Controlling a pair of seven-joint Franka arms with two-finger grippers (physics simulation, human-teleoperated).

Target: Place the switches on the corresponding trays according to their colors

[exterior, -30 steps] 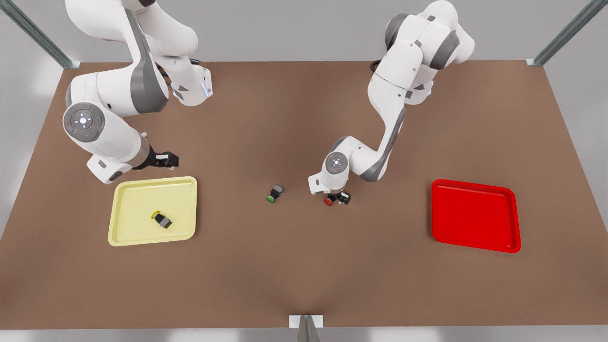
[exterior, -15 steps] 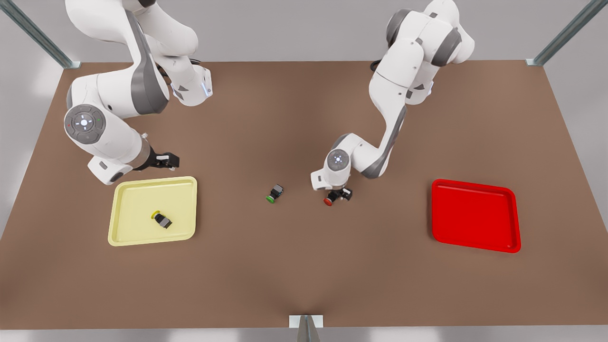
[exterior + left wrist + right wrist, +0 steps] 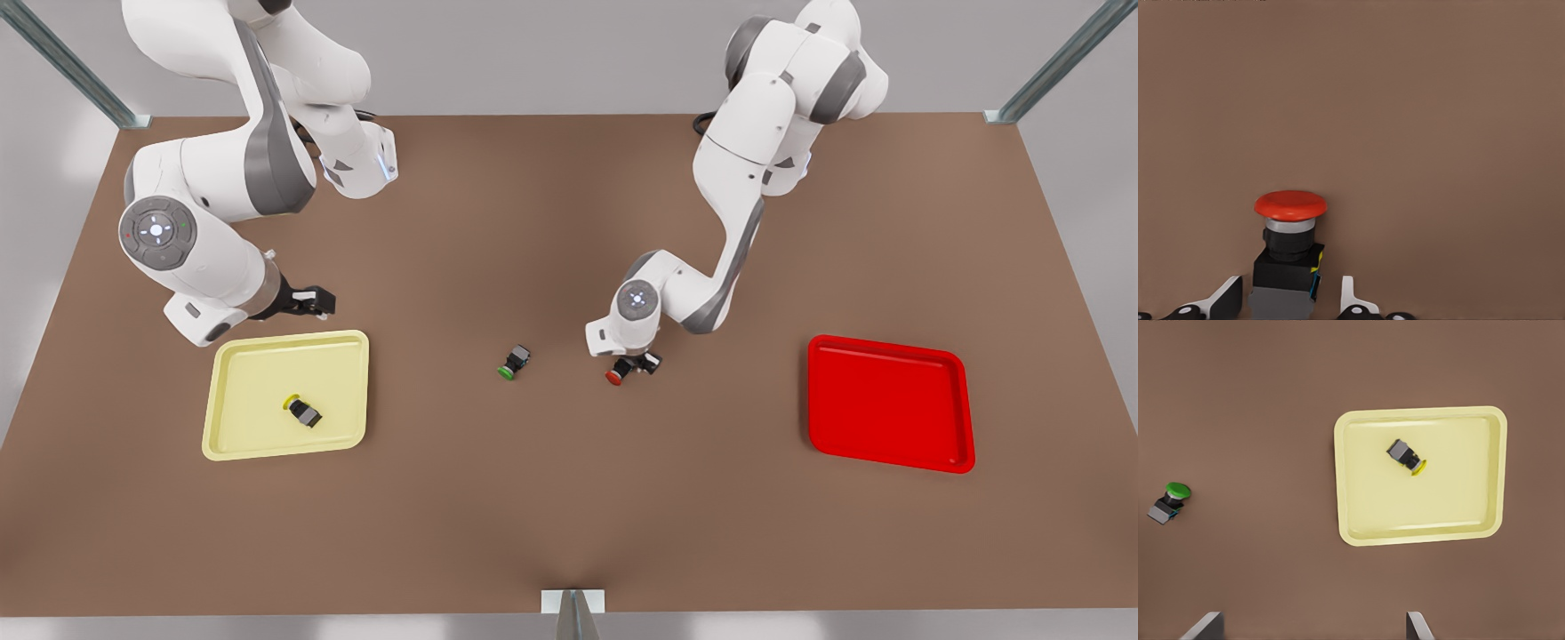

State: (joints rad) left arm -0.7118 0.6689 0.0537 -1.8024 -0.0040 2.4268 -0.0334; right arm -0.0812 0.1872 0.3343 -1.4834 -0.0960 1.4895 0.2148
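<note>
Left gripper [image 3: 633, 365], fingers spread, straddles the red switch [image 3: 615, 376], well apart from the red tray [image 3: 889, 402]. Right gripper [image 3: 311, 301], open, hovers beside the yellow tray [image 3: 240, 364] holding the yellow switch [image 3: 302, 411].

yellow switch [image 3: 302, 411] in yellow tray [image 3: 233, 437], red switch [image 3: 621, 371] on table

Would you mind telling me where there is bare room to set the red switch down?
The red tray is bare throughout. Bare table lies between red switch and tray. The yellow tray holds the yellow switch. The left gripper straddles the red switch; the right gripper waits.
</note>
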